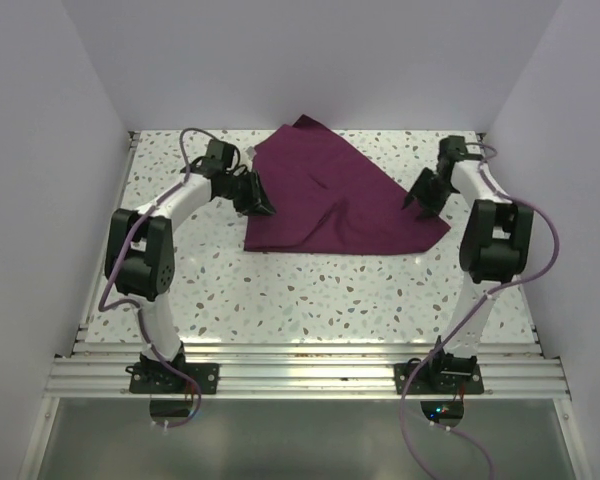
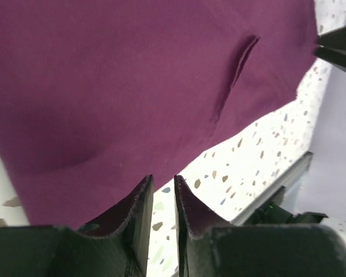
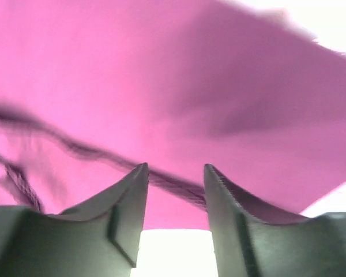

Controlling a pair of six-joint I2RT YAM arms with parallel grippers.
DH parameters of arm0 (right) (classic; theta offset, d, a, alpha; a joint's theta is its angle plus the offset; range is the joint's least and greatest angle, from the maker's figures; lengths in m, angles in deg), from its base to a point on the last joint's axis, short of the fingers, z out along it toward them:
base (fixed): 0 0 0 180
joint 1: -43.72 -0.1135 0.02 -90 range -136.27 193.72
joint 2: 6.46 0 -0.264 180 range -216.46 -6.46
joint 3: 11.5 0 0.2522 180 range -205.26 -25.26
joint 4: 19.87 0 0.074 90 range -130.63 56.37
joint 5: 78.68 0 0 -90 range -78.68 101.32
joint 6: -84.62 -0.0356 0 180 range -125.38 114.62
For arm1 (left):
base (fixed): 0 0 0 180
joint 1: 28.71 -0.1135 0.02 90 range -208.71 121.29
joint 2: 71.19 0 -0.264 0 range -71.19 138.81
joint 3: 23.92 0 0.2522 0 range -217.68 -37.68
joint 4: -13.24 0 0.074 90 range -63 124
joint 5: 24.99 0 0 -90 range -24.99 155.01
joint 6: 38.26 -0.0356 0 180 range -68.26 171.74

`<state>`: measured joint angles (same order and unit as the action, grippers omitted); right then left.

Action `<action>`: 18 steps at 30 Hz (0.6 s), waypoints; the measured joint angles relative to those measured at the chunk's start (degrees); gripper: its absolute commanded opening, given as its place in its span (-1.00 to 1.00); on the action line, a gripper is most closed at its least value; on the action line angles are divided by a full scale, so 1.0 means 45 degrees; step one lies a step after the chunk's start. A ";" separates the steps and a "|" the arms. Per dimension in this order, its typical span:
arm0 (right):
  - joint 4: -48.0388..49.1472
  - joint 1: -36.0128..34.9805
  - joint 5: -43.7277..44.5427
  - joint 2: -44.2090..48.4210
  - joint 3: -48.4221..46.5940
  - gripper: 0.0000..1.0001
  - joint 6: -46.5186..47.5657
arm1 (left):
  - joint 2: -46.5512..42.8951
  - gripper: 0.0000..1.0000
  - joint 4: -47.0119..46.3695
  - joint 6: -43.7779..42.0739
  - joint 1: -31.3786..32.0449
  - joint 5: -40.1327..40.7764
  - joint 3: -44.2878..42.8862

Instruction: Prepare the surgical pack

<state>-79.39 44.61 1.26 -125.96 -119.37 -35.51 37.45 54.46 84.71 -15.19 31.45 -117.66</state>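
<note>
The surgical pack's maroon-purple cloth (image 1: 330, 195) lies on the speckled table (image 1: 310, 290), folded into a rough triangle with a crease near its middle. My left gripper (image 1: 263, 207) sits at the cloth's left edge. In the left wrist view its jaws (image 2: 163, 180) stand a narrow gap apart, with bare table showing between them and the cloth (image 2: 132, 86) just beyond. My right gripper (image 1: 410, 200) is at the cloth's right edge. In the right wrist view it (image 3: 174, 167) is open with nothing between the fingers, and the cloth (image 3: 161, 86) fills the view ahead.
White walls close in the table on the left, back and right. An aluminium rail (image 1: 310, 365) carrying both arm bases runs along the near edge. The right arm's dark fingers (image 2: 340, 49) show at the top right of the left wrist view.
</note>
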 measured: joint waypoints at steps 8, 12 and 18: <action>0.0146 0.1826 0.1855 0.1603 0.1515 0.43 -0.0301 | 0.0525 -0.48 0.1608 -0.2482 -0.0063 0.1860 -0.1846; 0.0189 0.2147 0.2152 0.1588 0.1953 0.39 -0.0019 | 0.0627 -0.48 0.2127 -0.3143 -0.0160 0.2166 -0.1846; 0.0636 0.2744 0.2584 0.1399 0.2361 0.37 0.0413 | 0.0680 -0.48 0.2331 -0.3483 -0.0656 0.2074 -0.1812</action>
<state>-76.52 56.96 12.88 -119.66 -108.75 -33.65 40.51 64.95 69.04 -18.14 40.78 -125.82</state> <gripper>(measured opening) 0.690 0.260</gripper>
